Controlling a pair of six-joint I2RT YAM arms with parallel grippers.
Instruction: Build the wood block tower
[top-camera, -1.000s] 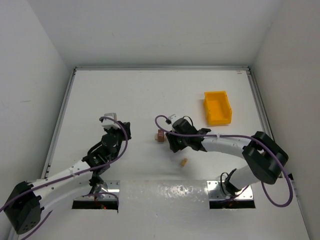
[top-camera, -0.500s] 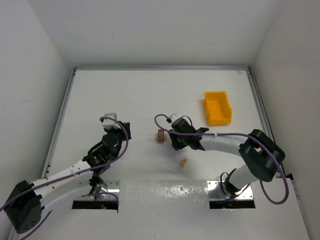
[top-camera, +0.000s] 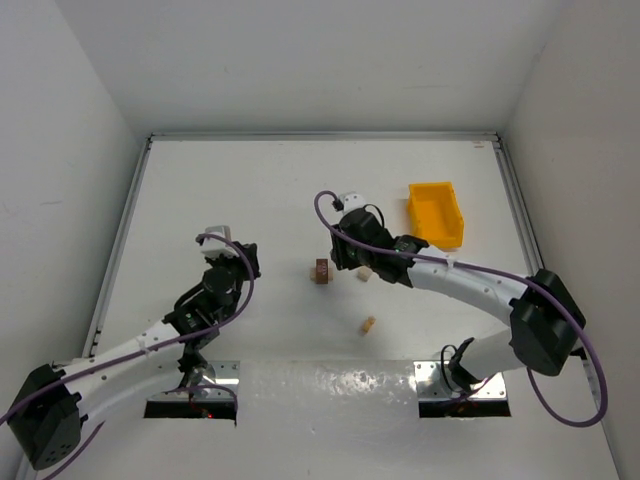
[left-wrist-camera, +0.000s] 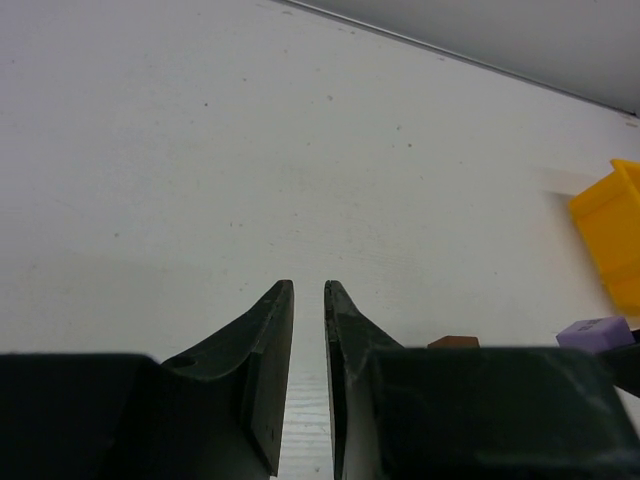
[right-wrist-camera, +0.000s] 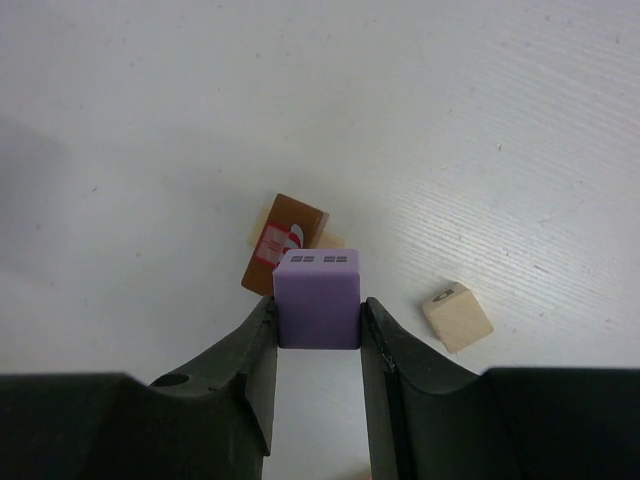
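Wood block tower so far = brown block, prob. atop a tan block; right gripper clamps purple cube in air just beside brown block, left gripper barely parted, empty; next: centre purple over brown, lower, release.
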